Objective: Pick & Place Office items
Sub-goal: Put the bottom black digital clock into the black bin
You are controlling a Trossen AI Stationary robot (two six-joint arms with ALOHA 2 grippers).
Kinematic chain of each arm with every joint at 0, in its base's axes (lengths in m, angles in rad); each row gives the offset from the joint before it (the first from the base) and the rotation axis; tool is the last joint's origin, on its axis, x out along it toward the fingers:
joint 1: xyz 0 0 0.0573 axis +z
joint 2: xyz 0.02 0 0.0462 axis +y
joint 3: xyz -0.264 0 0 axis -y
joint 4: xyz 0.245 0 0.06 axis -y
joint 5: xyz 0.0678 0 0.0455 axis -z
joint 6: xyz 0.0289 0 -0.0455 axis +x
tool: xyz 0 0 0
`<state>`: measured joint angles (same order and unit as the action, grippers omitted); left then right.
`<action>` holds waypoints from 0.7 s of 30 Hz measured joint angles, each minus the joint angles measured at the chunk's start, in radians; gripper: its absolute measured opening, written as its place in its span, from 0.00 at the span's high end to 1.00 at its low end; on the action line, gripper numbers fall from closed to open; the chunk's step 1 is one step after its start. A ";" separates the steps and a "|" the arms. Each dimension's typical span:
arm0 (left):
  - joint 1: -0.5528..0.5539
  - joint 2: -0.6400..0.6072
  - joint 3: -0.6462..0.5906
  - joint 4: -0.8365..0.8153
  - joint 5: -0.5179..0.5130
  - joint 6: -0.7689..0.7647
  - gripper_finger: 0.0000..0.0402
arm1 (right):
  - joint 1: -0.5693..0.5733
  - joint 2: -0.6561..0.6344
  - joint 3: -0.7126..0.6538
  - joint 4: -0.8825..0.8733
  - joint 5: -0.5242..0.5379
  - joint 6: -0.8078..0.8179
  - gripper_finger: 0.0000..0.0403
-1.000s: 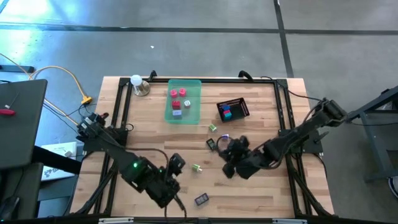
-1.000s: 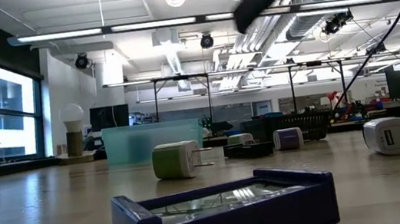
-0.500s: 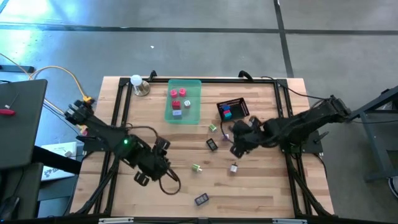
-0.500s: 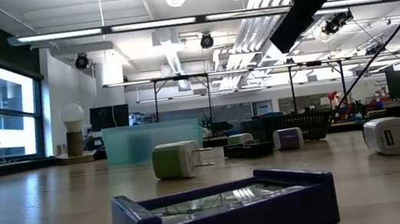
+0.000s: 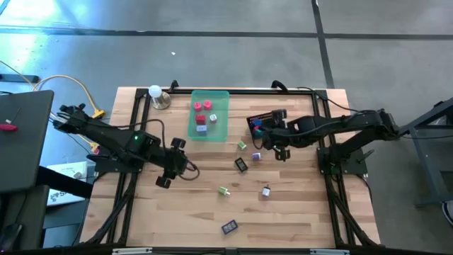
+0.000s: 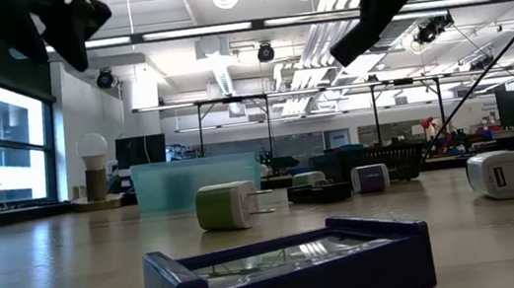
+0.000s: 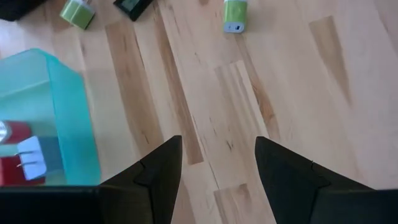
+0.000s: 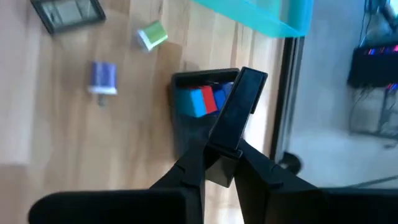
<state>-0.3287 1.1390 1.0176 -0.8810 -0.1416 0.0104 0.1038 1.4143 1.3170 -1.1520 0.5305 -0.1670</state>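
My right gripper (image 8: 221, 165) is shut on a flat black piece (image 8: 239, 106) and hangs over the black mesh basket (image 8: 185, 138), which holds a blue (image 8: 194, 101) and a red piece. In the high view this gripper (image 5: 272, 131) is at the basket's near right side. My left gripper (image 7: 217, 180) is open with nothing between its fingers, above bare wood at the table's left (image 5: 182, 167). Loose office items lie on the wood: a green piece (image 5: 242, 145), a lavender one (image 5: 256, 156), a flat black one (image 5: 241, 164), a green-and-white one (image 5: 224, 191), a white one (image 5: 266, 191) and a dark blue one (image 5: 229, 227). My right gripper pinches the flat black piece by its near end (image 8: 225, 148) between the two fingers. The rest of the piece sticks out past the fingertips, in line with them. The fingers slant downward from the table's right side. The piece is lifted clear, above the basket.
The translucent green tray (image 5: 221, 120) stands at the far middle with red, lavender and white pieces in it. A lamp with a white bulb (image 5: 156, 94) is at the far left corner. A black frame runs round the table's edges. Open wood lies along the near left.
My right gripper has gone from the table's middle toward the far edge, up over the basket, rolling its wrist; the black piece stayed in its shut fingers. A white piece it had covered now shows. My left gripper has drawn back from the near edge toward the far left, still open.
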 joint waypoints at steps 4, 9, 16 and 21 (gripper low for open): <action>0.062 -0.026 -0.054 0.073 0.054 0.087 0.52 | -0.061 0.013 0.000 -0.015 -0.006 -0.172 0.88; 0.152 -0.026 -0.067 0.122 0.162 0.223 0.52 | -0.195 0.046 0.000 -0.028 -0.029 -0.328 0.88; 0.319 -0.026 -0.068 0.123 0.329 0.356 0.52 | -0.331 0.093 0.000 -0.092 -0.162 -0.515 0.88; 0.445 -0.026 -0.068 0.123 0.473 0.454 0.52 | -0.381 0.154 0.064 -0.171 -0.194 -0.601 0.88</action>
<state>0.1164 1.1133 0.9499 -0.7576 0.3318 0.4645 -0.2769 1.5679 1.3807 -1.3225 0.3360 -0.7676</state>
